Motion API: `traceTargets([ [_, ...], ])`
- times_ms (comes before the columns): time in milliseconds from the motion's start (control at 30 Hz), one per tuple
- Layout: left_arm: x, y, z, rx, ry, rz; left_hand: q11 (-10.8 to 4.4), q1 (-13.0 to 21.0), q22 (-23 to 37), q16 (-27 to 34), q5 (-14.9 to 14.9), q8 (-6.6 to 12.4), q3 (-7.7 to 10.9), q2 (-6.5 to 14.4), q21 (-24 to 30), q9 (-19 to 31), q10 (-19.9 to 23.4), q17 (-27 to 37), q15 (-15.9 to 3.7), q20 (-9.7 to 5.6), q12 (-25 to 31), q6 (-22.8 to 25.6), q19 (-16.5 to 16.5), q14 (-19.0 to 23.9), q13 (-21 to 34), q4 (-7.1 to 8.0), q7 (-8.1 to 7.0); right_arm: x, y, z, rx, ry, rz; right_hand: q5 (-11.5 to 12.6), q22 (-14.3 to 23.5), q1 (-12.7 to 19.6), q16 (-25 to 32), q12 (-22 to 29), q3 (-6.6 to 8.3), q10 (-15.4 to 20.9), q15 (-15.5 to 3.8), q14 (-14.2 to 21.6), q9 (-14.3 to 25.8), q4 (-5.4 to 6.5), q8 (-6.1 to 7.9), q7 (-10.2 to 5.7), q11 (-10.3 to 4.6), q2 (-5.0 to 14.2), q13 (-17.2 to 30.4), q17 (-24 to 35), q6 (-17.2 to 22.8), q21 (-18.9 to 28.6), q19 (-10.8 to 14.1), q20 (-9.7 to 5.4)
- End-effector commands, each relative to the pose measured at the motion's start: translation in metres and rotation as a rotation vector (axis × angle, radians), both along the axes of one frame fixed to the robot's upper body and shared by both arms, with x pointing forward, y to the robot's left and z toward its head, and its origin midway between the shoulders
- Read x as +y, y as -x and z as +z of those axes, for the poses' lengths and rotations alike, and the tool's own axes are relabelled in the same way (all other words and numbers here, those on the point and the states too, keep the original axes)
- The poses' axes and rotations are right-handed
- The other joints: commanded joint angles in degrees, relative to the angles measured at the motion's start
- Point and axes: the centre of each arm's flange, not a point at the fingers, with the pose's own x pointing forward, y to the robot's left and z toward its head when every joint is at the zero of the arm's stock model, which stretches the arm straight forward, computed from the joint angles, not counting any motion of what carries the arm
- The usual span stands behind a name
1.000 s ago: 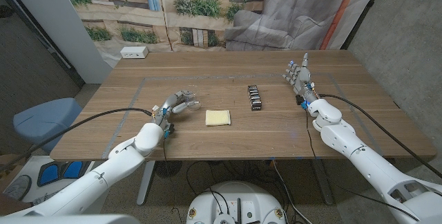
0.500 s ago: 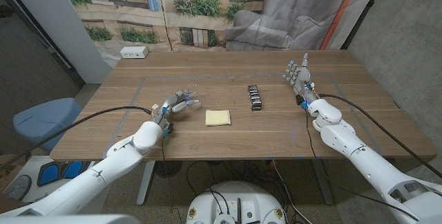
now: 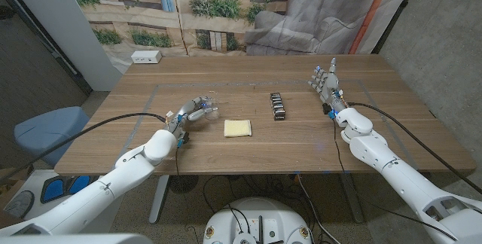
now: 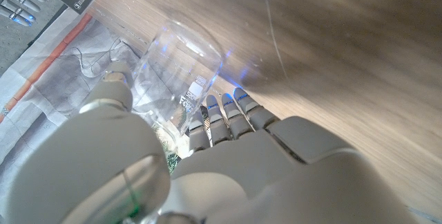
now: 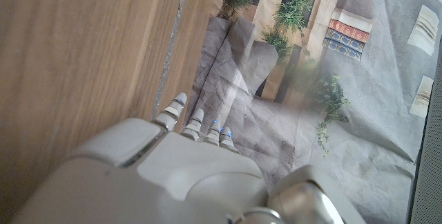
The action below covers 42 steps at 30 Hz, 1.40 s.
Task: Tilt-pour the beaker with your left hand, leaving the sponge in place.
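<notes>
Beaker: a clear glass beaker [image 4: 173, 65] is seen in the left wrist view, held between the thumb and fingers [image 4: 224, 110]; in the head view it [image 3: 211, 109] sits at the left hand's fingertips, left of the sponge and apart from it.
Left hand: the left hand [image 3: 193, 112] is wrapped around the beaker's wall; the grasp is just opening.
Right hand: the right hand [image 3: 325, 79] is held up at the far right, fingers spread, holding nothing.
Sponge: the yellow sponge [image 3: 238, 128] lies near the table's middle, untouched.
Step in hand: the grip is being opened to let go of the beaker.
Advice: the beaker is best let go away from the sponge, slowly, since smooth glass may slip.
Nearby: a black block [image 3: 278, 106] lies right of the sponge.
</notes>
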Motion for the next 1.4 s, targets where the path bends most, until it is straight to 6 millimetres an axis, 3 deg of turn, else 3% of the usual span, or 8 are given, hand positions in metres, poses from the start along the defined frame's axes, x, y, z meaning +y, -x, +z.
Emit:
traceTargets([
  [33,-0.001,0.000,0.000,0.017,-0.016,-0.025,0.10,0.03,0.15,-0.02,0.08,-0.28,-0.23,-0.72,0.03,0.09,-0.51,0.13,0.16,0.10,-0.01,-0.30,-0.35,-0.62,-0.12,-0.12,0.16,0.000,0.000,0.000,0.000,0.000,0.000,0.33,0.26,0.38,0.18,0.34,-0.41,-0.34,-1.01,-0.26,0.10,-0.02,0.32,-0.08,0.11,4.91,0.30,0.19,-0.41,0.19,0.00,0.51],
  [200,0.000,-0.001,0.000,0.021,-0.017,-0.025,0.52,0.01,0.11,-0.15,0.12,-0.92,-0.24,-0.89,0.03,0.10,-1.26,0.11,0.47,0.11,-0.01,-0.86,-0.80,-1.67,-0.54,-0.17,0.25,0.000,0.000,0.000,0.000,0.000,0.000,0.33,0.26,0.37,0.17,0.34,-0.41,-0.34,-1.11,-0.29,0.10,-0.02,0.31,-0.11,0.03,4.91,0.30,0.18,-0.42,0.17,-0.05,0.56],
  [333,0.001,-0.001,0.001,0.028,-0.016,-0.033,1.27,-0.14,0.01,-0.14,0.19,-3.54,-0.43,-2.10,0.01,0.20,-4.94,0.05,0.86,-0.10,-0.10,-4.09,-2.50,-5.29,-2.12,-0.28,1.81,0.000,0.000,0.000,0.000,0.000,0.000,0.33,0.26,0.37,0.18,0.36,-0.41,-0.29,-1.01,-0.26,0.10,-0.02,0.30,-0.11,0.05,4.90,0.30,0.18,-0.46,0.16,-0.06,0.51],
  [400,0.001,-0.001,0.002,0.030,-0.023,-0.039,0.83,-0.34,-0.03,-0.22,0.13,-4.06,-0.61,-2.57,-0.15,0.19,-5.61,0.03,1.17,-0.39,-0.10,-4.77,-3.31,-6.23,-2.44,-0.27,2.46,0.000,0.000,0.000,0.000,0.000,0.000,0.32,0.26,0.37,0.18,0.36,-0.41,-0.30,-1.14,-0.26,0.10,-0.02,0.31,-0.09,0.00,4.91,0.30,0.18,-0.44,0.17,-0.05,0.49],
  [733,0.003,-0.001,0.012,0.030,-0.060,-0.085,2.05,-1.01,-0.16,-0.45,-0.05,-5.93,-1.27,-4.57,-0.36,0.15,-9.84,-0.07,2.17,-1.57,-0.27,-7.73,-6.59,-11.36,-3.70,-0.19,3.79,0.000,0.000,0.000,0.000,0.000,0.000,0.33,0.26,0.37,0.18,0.35,-0.41,-0.33,-1.09,-0.27,0.10,-0.02,0.31,-0.04,-0.01,4.90,0.30,0.18,-0.44,0.18,-0.02,0.45],
  [1100,0.005,0.000,0.031,0.053,-0.126,-0.156,5.51,-4.29,-0.18,-0.33,-0.43,-7.64,-2.52,-6.03,-0.52,0.08,-18.87,-0.07,4.94,-1.27,-0.35,-17.31,-14.81,-19.94,-4.39,0.51,8.02,0.000,0.000,0.000,0.000,0.000,0.000,0.33,0.26,0.37,0.19,0.36,-0.41,-0.30,-1.13,-0.24,0.10,-0.02,0.31,-0.07,0.02,4.91,0.30,0.19,-0.43,0.19,0.01,0.49],
  [1400,0.014,0.002,0.040,0.082,-0.149,-0.187,7.64,-5.47,-0.16,-0.31,-0.55,-7.55,-2.86,-6.36,-0.59,0.06,-24.26,-0.02,6.35,-0.78,-0.40,-23.42,-19.90,-24.94,-4.44,0.33,9.39,0.000,0.000,0.000,0.000,0.000,0.000,0.33,0.26,0.37,0.16,0.36,-0.41,-0.31,-1.18,-0.31,0.10,-0.02,0.31,-0.04,0.04,4.92,0.30,0.19,-0.44,0.19,0.00,0.54],
])
